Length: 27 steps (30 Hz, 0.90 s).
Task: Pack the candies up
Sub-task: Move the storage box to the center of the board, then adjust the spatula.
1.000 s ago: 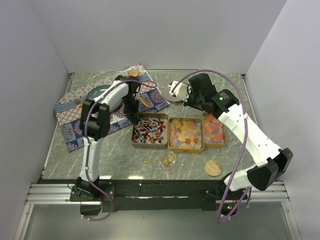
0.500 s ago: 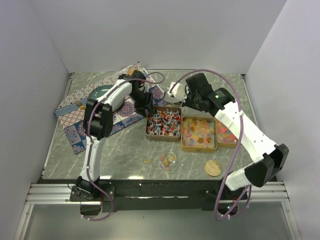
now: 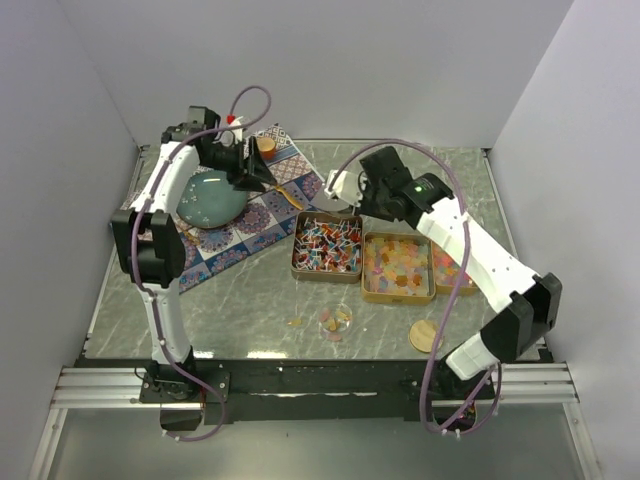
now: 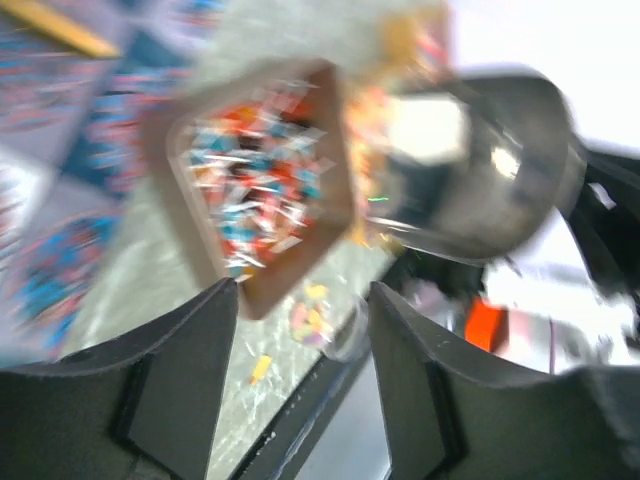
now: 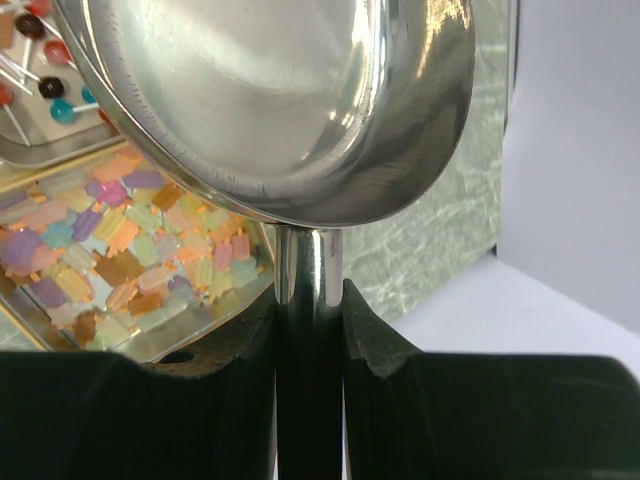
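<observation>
Nearest the arm bases, a few loose candies (image 3: 335,318) lie on the table (image 3: 230,300), near a cork disc (image 3: 425,335). Behind them, three gold tins (image 3: 398,297) in a row hold the other candies, sorted by kind. The right arm reaches up and leftward, elbow bent. The right gripper (image 5: 310,300) is clamped on the handle of a steel scoop (image 5: 270,100) above the tins. Farthest back, the left arm stands raised over a teal plate (image 3: 208,198) on a patterned cloth (image 3: 250,225), with the left gripper (image 4: 300,295) parted and empty.
</observation>
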{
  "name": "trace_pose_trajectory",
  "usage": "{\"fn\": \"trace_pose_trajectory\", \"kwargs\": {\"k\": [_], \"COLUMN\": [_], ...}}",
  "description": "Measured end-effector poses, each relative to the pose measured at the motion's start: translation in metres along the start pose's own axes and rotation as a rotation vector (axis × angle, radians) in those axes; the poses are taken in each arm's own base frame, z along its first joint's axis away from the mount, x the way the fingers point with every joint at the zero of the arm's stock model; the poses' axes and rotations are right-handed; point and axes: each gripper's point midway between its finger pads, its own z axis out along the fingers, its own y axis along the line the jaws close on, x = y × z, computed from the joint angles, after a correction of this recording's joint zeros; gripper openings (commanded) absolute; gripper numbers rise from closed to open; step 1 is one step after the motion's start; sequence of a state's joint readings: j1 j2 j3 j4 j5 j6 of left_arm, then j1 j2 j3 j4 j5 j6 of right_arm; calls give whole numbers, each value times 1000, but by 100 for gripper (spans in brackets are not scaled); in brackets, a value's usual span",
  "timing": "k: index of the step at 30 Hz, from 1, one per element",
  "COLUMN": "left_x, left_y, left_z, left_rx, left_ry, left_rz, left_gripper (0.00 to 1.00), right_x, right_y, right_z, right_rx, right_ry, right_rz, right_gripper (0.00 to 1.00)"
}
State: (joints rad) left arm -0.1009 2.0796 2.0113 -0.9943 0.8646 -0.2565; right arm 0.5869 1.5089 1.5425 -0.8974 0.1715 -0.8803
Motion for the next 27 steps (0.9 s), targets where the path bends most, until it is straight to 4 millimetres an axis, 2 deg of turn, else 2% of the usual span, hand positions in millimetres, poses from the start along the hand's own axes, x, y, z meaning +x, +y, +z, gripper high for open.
{"fn": "trace_pose_trajectory", "kwargs": {"k": [3, 7, 10, 13, 18, 21, 25, 27], "left_x": [14, 33, 34, 28, 17, 16, 14, 13], "left_y": [-16, -12, -9, -8, -11, -14, -21, -24], "left_z": [11, 33, 44, 48, 44, 44, 42, 41], "left_rx": [167, 262, 278, 292, 320, 334, 389, 431], "left_ry": [51, 98, 100, 91, 63, 64, 70, 78], "left_rz": [28, -32, -50, -56, -72, -92, -111, -136], "left_gripper": [47, 42, 39, 36, 30, 23, 6, 1], "right_x": [-13, -38, -61, -85, -90, -90, -90, -91], "right_y": [1, 3, 8, 4, 5, 9, 11, 11], "right_z": [14, 36, 46, 48, 47, 43, 37, 37], "right_rx": [-29, -57, -77, -74, -115, -158, -189, -192], "right_ry": [-14, -45, -81, -123, -135, -152, -159, -161], "right_rz": [-32, -68, -85, -64, 21, 81, 134, 144], "right_gripper": [0, 0, 0, 0, 0, 0, 0, 0]}}
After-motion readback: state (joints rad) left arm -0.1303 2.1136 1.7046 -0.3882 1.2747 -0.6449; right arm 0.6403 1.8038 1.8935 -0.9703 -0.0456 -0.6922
